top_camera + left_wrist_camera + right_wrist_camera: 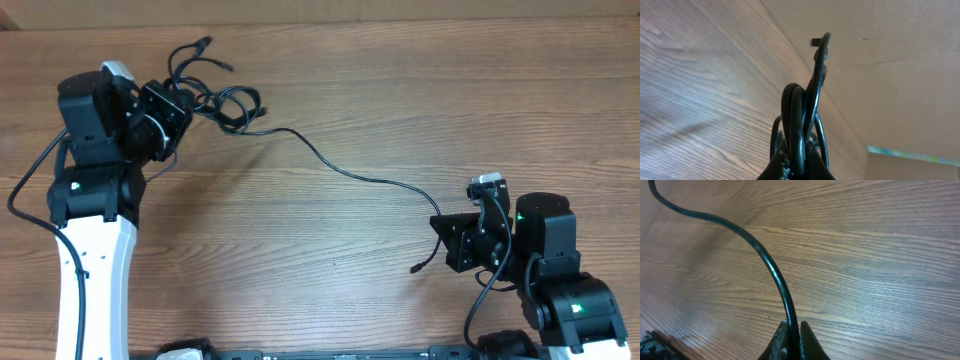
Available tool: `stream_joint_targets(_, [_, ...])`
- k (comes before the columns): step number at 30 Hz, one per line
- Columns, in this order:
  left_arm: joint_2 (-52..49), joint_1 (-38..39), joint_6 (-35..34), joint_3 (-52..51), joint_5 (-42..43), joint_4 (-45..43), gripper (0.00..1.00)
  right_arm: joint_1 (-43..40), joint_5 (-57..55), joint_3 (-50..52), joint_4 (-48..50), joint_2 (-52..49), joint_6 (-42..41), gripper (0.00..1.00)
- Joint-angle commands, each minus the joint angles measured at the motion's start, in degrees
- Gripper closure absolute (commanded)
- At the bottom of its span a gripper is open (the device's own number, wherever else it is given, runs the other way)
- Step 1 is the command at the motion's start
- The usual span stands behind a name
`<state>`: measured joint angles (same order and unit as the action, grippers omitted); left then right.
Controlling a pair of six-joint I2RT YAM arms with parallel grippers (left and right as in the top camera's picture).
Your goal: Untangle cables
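Risks first, from my side outward. The right hand (793, 332) has its cord (771, 267) close to the loose plug end (414, 269), so I judge a firm pull could drag that short tail through the grip and lose it. Beyond that, the cord runs in a slack curve across the worktop (380, 90). Once the slack is used up, more pull would go straight into the tangle (228, 105) and could cinch it instead of loosening it. At the far end, the left hand (796, 162) has several loops of the cables (796, 107) at once, and if the strand I'm drawing is among them it cannot run free.

Now the hands. The right one is shut tight on that single cord, with nothing else in its grip. The left one, over the far-left part of the worktop, is clamped together on that bunch, with two plug tips (815, 42) poking up past it. The tangle sits just beside that hand. Whether it rests on the wood or hangs slightly clear I cannot tell.
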<state>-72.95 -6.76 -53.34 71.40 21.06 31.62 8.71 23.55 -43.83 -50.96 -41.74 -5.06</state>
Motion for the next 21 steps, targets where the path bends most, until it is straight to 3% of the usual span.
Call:
stream_joint_targets(1, [1.0,-0.1,5.7,1.1,5.1,-0.3,0.96,-0.1,-0.5,-2.0,0.7,0.2,0.6,0.53])
stream_joint_targets(2, [1.0,0.0,7.4,1.1,7.2,-0.1,0.96,-0.1,-0.5,-2.0,0.7,0.2,0.6,0.19])
stream_joint_targets(3, [1.0,0.0,9.3,1.1,9.5,0.0,0.96,-0.1,-0.5,-2.0,0.7,0.2,0.6,0.03])
stream_joint_targets(4, [1.0,0.0,11.6,1.1,12.2,0.1,0.96,-0.1,-0.5,-2.0,0.7,0.2,0.6,0.00])
stream_joint_targets(12, [1.0,0.0,25.9,1.1,27.3,2.2,0.96,-0.1,4.9,-2.0,3.1,0.2,0.4,0.00])
stream_joint_targets(21, [1.0,0.1,36.5,1.1,46.6,2.8,0.96,-0.1,17.7,-2.0,9.0,0.2,0.5,0.01])
